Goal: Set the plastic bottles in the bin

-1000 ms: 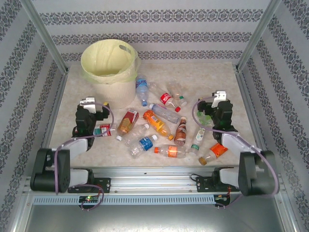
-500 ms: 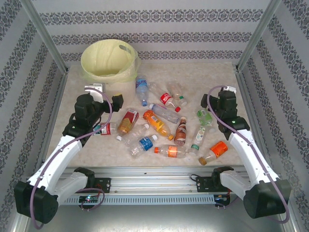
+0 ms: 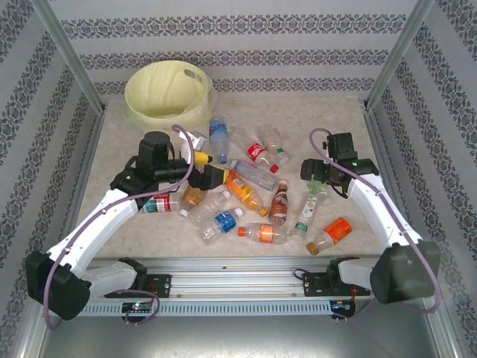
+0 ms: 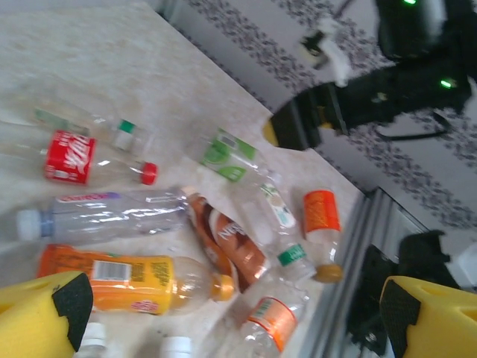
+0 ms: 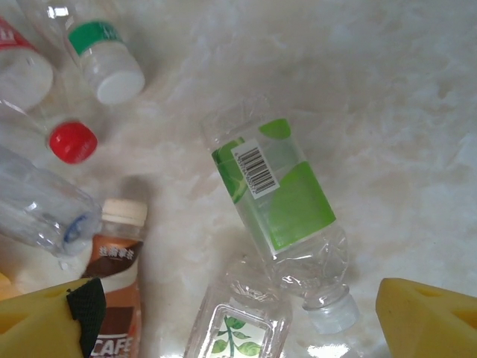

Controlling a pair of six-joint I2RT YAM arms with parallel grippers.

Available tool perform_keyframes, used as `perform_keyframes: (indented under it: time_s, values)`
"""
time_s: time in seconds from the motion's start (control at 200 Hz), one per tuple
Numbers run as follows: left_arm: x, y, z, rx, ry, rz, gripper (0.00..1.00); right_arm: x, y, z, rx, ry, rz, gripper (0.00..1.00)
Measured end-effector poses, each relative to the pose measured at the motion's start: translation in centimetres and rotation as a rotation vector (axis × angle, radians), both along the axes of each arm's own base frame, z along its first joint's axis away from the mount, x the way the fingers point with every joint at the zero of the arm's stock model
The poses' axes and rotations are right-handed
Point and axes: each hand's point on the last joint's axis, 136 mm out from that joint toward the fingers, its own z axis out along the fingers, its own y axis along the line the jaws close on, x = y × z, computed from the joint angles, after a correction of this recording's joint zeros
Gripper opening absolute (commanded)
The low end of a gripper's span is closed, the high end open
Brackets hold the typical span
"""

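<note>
Two robot arms lean over a scatter of plastic bottles (image 3: pixel 262 233) lying on their sides across the middle and right of the bench (image 3: pixel 320 119). The bin (image 3: pixel 160 88), a pale yellow lined bucket, stands at the far left corner, well apart from most of them. The left claw (image 3: pixel 211 168) hangs wide open, gripping nothing, above the left end of the pile. Its wrist camera looks down on an orange bottle (image 4: pixel 127 280) with a brown-labelled bottle (image 4: pixel 227 242) just beside it. The right claw (image 5: pixel 238 313), also spread open and empty, hovers over a green-labelled bottle (image 5: pixel 279 198) lying at a slant, its neck end just beside a leaf-labelled bottle (image 5: pixel 235 328).

With both claws empty and the bottles on the bench, the job looks barely begun, and crowding is the main hazard. Bottles lie touching or nearly so, and a claw closing here could catch two at once or send a neighbour rolling. The clear, thin walls look likely to buckle or squirt out of an off-centre pinch. The slanted green-labelled bottle may twist free if the pads do not meet it squarely across its body. The right arm also faces a long carry to the bin, across the left arm's working space, where the two could clash or a loosely held bottle could drop short.
</note>
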Motion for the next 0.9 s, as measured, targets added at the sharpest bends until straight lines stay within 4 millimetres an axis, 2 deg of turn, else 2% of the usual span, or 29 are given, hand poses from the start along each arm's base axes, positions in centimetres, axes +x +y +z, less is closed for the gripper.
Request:
perform_keyframes:
  time_s: [0.245,0.51,0.684,0.744,0.899]
  values:
    - [-1.2,-0.5,-1.8,-0.048,0.062,-0.041,1.0,2.0,0.1,-2.9,-0.057,0.119,0.084,0.9]
    - [-1.1,-0.5,-1.4,-0.055,0.049,-0.032,1.0,5.3,-0.2,-5.3,-0.133,0.2,0.151,0.9]
    - [-1.2,-0.6,-1.5,-0.052,0.048,-0.032,1.0,5.7,-0.3,-8.0,-0.16,0.276,0.194,0.89]
    - [-1.1,-0.6,-1.5,-0.051,0.047,-0.029,1.0,5.5,-0.4,-8.8,-0.166,0.301,0.205,0.85]
    - [-1.0,-0.6,-1.7,-0.046,0.048,-0.023,1.0,5.7,-0.9,-10.1,-0.173,0.335,0.214,0.83]
